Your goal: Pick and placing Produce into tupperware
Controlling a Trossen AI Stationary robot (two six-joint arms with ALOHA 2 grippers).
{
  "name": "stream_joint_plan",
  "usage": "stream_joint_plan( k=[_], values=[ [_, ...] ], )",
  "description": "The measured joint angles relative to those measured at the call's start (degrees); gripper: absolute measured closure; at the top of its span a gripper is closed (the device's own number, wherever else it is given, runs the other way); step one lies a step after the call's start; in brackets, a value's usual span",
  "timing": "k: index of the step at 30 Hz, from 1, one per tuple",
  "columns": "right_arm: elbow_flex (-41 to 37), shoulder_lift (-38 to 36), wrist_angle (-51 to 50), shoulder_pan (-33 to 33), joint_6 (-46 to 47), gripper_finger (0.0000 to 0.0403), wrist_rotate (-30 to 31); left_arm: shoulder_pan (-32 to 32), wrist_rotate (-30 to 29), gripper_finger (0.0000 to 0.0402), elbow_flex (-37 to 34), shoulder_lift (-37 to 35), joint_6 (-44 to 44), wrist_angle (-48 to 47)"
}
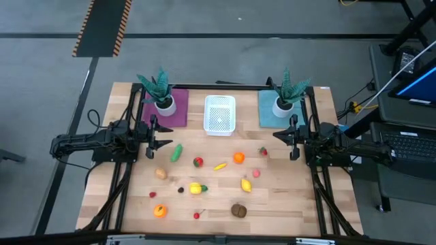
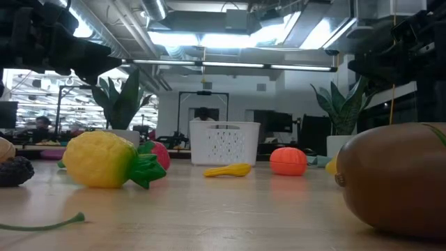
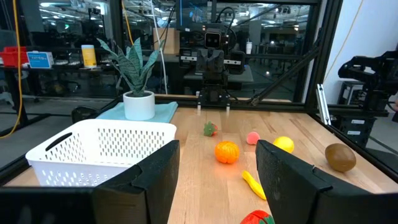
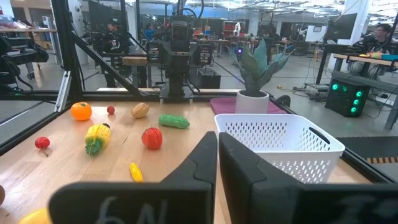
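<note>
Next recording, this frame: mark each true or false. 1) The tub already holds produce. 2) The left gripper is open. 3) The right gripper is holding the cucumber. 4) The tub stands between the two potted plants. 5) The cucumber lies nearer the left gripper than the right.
1) False. The tub looks empty; the produce lies out on the table.
2) True. The left gripper is open, with nothing between its fingers.
3) False. The right gripper is shut and empty; the cucumber lies on the table.
4) True. It stands between the potted plants.
5) True.
</note>
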Motion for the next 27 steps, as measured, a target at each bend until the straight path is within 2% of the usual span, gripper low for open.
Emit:
stream_joint_plan(
  k=[27],
  values=[
    [0.0,0.0,-0.3,0.0,0.1,0.0382,0.0,0.0,-0.5,0.0198,0.0,0.0,2.1,1.2]
  ],
)
